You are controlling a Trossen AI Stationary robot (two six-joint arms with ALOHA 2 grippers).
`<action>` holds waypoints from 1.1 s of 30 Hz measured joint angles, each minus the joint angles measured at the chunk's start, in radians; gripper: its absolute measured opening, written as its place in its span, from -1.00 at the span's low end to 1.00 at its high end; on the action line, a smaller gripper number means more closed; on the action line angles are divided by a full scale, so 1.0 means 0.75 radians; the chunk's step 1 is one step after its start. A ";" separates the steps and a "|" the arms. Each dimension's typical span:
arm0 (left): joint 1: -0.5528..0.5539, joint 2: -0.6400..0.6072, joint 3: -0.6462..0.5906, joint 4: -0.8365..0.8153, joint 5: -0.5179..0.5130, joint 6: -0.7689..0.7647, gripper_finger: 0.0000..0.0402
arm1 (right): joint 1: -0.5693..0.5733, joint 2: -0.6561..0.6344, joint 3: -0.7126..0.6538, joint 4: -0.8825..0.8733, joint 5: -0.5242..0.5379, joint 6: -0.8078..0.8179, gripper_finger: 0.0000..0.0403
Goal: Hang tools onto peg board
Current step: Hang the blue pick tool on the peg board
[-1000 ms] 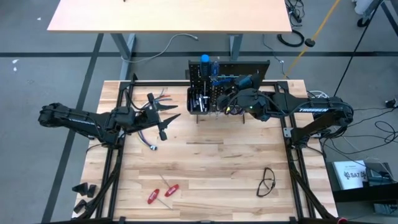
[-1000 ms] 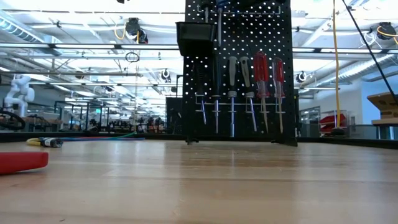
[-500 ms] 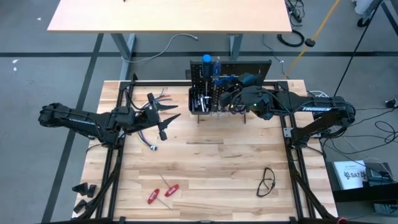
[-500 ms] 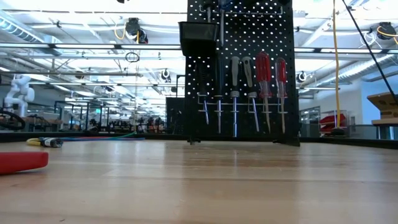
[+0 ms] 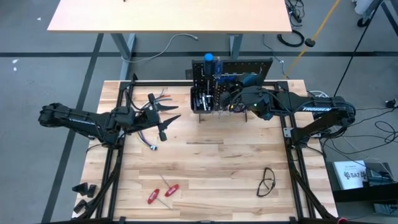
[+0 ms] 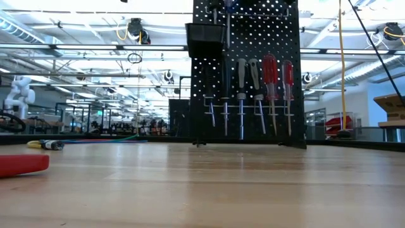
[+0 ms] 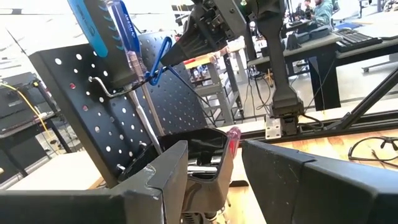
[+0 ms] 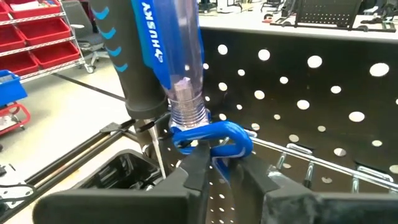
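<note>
The black peg board (image 5: 249, 67) stands upright at the table's far edge, and several screwdrivers hang on its front (image 6: 270, 73) beside a small black bin (image 6: 205, 39). A blue-handled screwdriver (image 8: 163, 50) hangs through a blue hook (image 8: 211, 138) near the board's top. My right gripper (image 8: 221, 167) is shut on that hook. My left gripper (image 5: 169, 122) is open and empty over the table, left of the board. Two red-handled tools (image 5: 160, 193) lie near the front edge. My right gripper pinches the blue hook's lower curve (image 8: 222, 155) between its two fingertips. In the left wrist view the fingers (image 7: 186, 43) slant down from the table's right side to the hook (image 7: 163, 55). The hook stays on the board with the screwdriver upright in it.
A bundle of coloured wires (image 5: 151, 99) lies by my left gripper, and a small silver bit (image 5: 152, 147) lies below it. Glasses (image 5: 267, 182) lie at the near right. A red handle (image 6: 22, 163) shows at the low view's left.
The peg board has slid a little toward the table's right edge, upright, with its tools still hanging. My right gripper, still at the hook, has risen a little.
</note>
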 joint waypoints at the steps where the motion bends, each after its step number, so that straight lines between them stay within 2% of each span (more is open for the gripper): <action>1: 0.000 0.000 0.000 0.000 0.000 0.000 -0.21 | 0.000 0.000 0.000 0.000 0.000 -0.005 -0.80; 8: 0.000 0.000 0.000 0.000 0.000 0.000 -0.21 | 0.000 -0.002 0.001 0.004 0.000 -0.036 -0.91; 19: 0.000 0.000 0.000 -0.001 0.000 0.002 -0.21 | 0.003 -0.002 0.001 0.002 0.010 -0.045 -0.92; 33: 0.000 0.000 0.000 -0.014 -0.001 0.027 -0.21 | 0.155 -0.069 0.001 0.103 0.012 -0.156 -0.97</action>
